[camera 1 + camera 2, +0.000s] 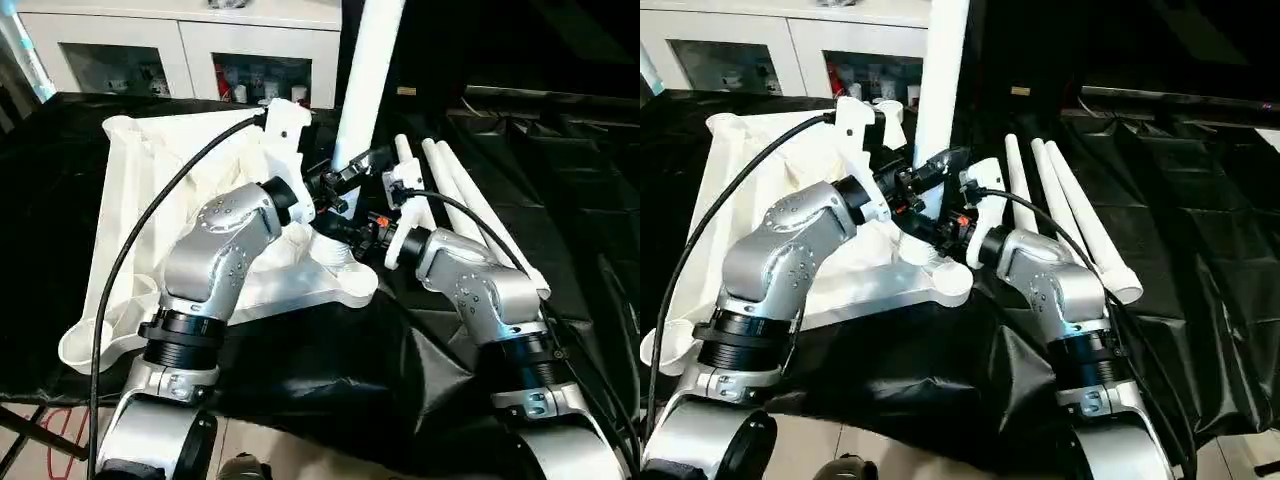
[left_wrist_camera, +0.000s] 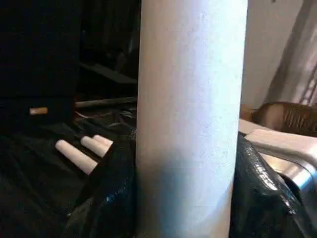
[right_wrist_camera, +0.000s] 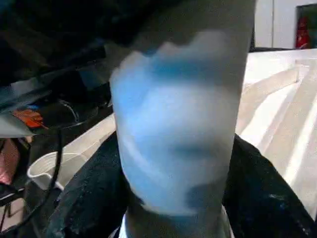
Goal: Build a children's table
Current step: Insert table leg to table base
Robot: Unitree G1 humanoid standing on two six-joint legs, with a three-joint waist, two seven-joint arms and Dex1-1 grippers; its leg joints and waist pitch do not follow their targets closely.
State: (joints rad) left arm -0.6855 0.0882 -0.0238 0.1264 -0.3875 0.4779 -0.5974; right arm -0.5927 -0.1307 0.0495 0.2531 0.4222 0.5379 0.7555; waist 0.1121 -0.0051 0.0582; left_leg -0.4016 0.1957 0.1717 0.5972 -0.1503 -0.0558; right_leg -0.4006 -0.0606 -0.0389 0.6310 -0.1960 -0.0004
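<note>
Both tools (image 1: 335,205) around upright leg (image 1: 365,80)

Pretty cramped around the upright leg (image 1: 368,80) since both grippers, left (image 1: 345,180) and right (image 1: 352,232), crowd it, three spare legs (image 1: 470,205) block the right, but the near black cloth (image 1: 330,370) is open.

A black sheet (image 1: 330,370), shiny and creased, covers the work surface and hangs over its near edge. Behind it, against the far wall, stands a white cabinet (image 1: 190,45) with glass doors; small red and white items (image 1: 245,80) sit on a shelf behind the glass. To the right of the cabinet the background is dark. Near the bottom edge, pale floor (image 1: 270,450) shows, with a red cord (image 1: 60,425) lying on it at the left.
</note>
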